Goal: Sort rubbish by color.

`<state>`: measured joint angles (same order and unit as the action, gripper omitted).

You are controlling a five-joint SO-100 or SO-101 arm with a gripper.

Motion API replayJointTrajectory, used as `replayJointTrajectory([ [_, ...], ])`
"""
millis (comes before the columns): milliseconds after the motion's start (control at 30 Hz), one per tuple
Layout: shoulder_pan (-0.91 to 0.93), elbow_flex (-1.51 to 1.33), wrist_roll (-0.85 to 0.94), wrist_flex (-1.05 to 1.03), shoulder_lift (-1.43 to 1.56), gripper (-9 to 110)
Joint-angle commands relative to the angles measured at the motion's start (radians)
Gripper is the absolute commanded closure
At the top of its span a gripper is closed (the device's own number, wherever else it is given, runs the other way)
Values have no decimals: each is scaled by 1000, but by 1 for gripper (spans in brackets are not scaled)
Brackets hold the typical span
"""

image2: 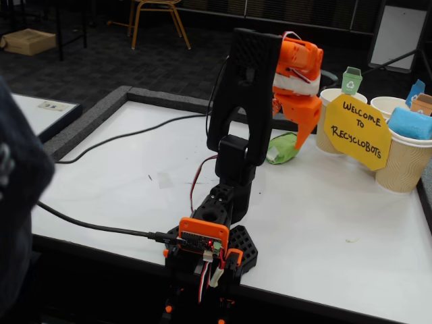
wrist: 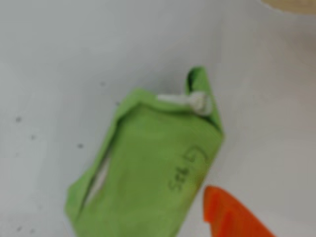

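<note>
Green wad (wrist: 148,163) fills the wrist view, lying flat on the white table (image2: 121,182) just this side of the yellow sign (image2: 358,131), with the gripper (image2: 300,135) poised right above it, holding nothing; it's about half open, only one orange finger (wrist: 232,215) shows. Looks like the approach-to-grasp step, next needs a straight descent straddling the wad. Blue wad (image2: 410,123) sits in a cup beside the sign; dark room, chair behind.

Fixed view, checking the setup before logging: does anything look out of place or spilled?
Only the crumpled green paper wad lies loose on the white table beside the beige paper cups, under the orange gripper. The blue wad sits in a cup. Nothing spilled.
</note>
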<state>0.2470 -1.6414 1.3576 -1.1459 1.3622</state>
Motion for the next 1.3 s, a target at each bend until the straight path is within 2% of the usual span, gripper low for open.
replayJointTrajectory([
  [0,32,152,11,6,-6,77],
  [167,25,155,6,37,-41,83],
  [333,12,181,-41,75,-38,101],
  [533,2,325,-83,-43,-3,101],
  [733,0,339,-126,-112,141,101],
  [1267,0,117,-138,-176,807,101],
])
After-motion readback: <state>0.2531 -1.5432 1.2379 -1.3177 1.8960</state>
